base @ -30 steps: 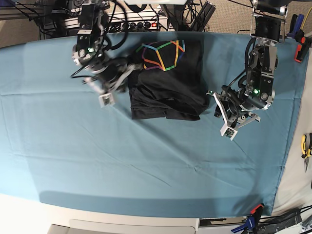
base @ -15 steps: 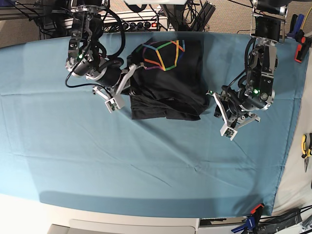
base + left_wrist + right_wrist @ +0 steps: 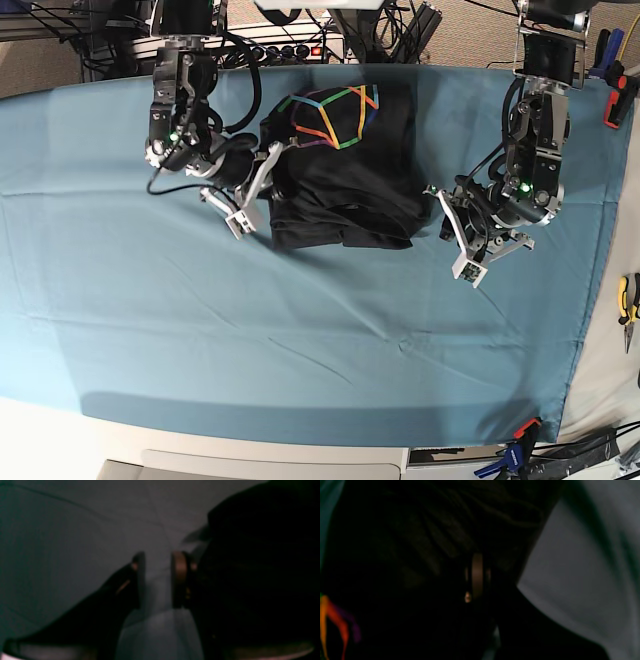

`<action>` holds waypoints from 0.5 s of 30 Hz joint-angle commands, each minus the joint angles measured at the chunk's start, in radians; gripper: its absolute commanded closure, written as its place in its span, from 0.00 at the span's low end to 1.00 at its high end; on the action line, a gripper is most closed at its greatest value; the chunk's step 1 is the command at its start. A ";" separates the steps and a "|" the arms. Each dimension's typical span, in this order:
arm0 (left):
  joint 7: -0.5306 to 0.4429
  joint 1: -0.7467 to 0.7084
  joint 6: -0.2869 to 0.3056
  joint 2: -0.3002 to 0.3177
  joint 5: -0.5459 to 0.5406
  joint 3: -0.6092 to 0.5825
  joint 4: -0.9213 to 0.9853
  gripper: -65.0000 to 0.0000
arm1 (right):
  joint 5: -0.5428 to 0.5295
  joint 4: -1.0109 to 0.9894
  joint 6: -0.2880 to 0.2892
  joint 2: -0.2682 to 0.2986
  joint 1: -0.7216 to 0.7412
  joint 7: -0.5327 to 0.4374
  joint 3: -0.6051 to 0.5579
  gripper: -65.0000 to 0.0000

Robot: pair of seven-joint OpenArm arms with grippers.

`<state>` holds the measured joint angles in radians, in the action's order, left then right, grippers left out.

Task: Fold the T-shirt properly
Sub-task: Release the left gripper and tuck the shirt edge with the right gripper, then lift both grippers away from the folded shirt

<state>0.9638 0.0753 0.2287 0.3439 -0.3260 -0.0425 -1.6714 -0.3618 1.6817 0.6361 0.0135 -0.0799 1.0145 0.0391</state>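
two grippers in view; right gripper (image 3: 252, 190) shut above the left edge of the folded t-shirt (image 3: 345, 170). left gripper (image 3: 462, 245) part open, empty, beside the shirt on the teal cloth (image 3: 300, 340).

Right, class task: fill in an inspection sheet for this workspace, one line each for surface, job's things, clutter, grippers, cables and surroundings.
Surface: teal cloth over the table, lightly creased.
Job's things: black T-shirt lying in a partly folded bundle, rainbow print facing up at the far end.
Clutter: pliers at the right edge; clamps at the cloth's near corner.
Grippers: right gripper shut, above the shirt's edge; left gripper open, empty, beside the shirt.
Cables: black bundle behind the table.
Surroundings: nothing seen beyond equipment.
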 commanded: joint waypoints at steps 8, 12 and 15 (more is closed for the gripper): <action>-0.022 0.009 0.000 0.008 -0.007 0.006 -0.016 0.71 | 0.151 0.012 -0.047 0.026 0.114 -0.157 0.001 1.00; -0.023 -0.024 0.000 0.008 -0.007 0.006 -0.016 0.71 | 0.230 0.000 -0.076 0.040 0.146 -0.229 0.002 1.00; -0.023 -0.049 0.001 0.008 -0.007 0.006 -0.016 0.71 | 0.290 -0.063 -0.124 0.062 0.185 -0.254 0.002 1.00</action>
<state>0.9604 0.0097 0.2287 0.3443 -0.3260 -0.0429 -1.6714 -0.0662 1.6016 0.5152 0.0689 0.0864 0.7849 0.0383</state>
